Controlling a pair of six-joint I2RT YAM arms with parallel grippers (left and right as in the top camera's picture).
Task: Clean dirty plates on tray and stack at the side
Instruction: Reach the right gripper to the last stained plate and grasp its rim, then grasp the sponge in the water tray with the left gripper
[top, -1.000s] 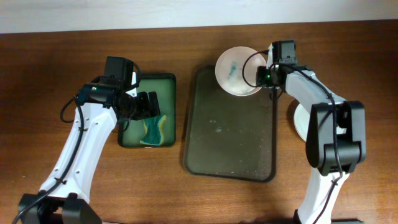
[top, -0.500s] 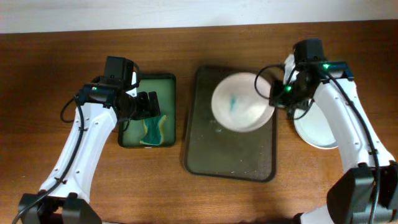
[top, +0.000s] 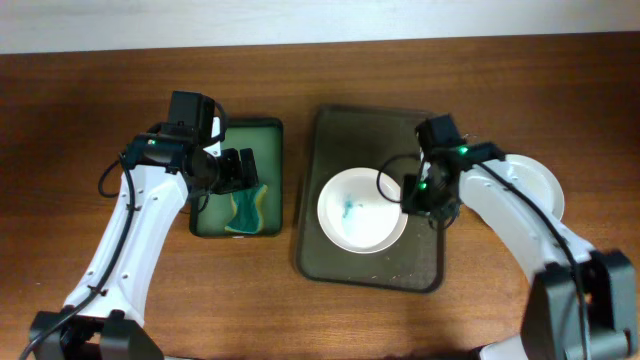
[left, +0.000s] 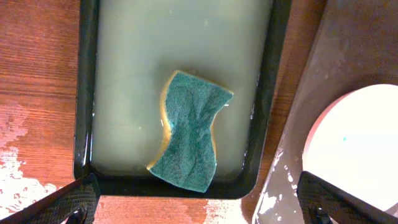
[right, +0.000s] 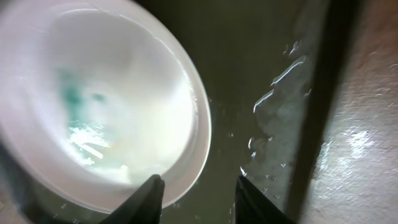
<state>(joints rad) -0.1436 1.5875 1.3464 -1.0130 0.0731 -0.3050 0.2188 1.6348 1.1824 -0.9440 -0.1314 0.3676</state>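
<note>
Wooden worktop (top: 80, 80): right fingers (right: 152, 198) parted, straddling dirty plate (right: 93, 93) rim on tray (right: 249, 62); left fingers (left: 71, 202) wide apart, empty, sponge (left: 189, 130) at 12 o'clock.

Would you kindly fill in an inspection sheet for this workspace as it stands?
Surface: wooden table, wet patches near the basin.
Job's things: stained plate on dark tray; clean plate right of it; sponge in basin.
Clutter: nothing seen.
Grippers: left gripper open above basin; right gripper open at stained plate's rim.
Cables: black loops on both arms.
Surroundings: pale wall.
</note>
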